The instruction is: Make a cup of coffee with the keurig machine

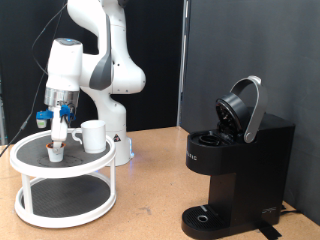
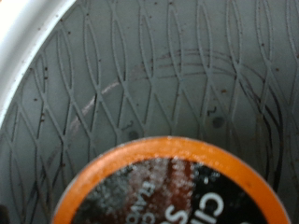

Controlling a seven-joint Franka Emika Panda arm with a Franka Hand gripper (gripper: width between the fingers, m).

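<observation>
On the exterior view's right, on the brown table [image 1: 150,170]: the black keurig machine [image 1: 240,165], hinged lid tipped up and back, brew chamber exposed, presumably so a pod can go in; round drip base bare, no mug on it.

On the exterior view's left: a white round two-tier tray stand [image 1: 62,180], dark patterned mat on its top tier.

Behind and above the stand: 1 white robot arm [image 1: 105,55], bent over so its wrist points straight down at the top tier.

On the top tier, right side: the cup [image 1: 93,135], white, upright, just beside the gripper, well apart from the machine.

Left of the cup: the gripper [image 1: 60,140], lowered onto a small pod [image 1: 56,152]; finger spread impossible to tell.

In the wrist view: the pod's orange-rimmed foil lid [image 2: 173,187] close under the camera, fingers not visible.
</observation>
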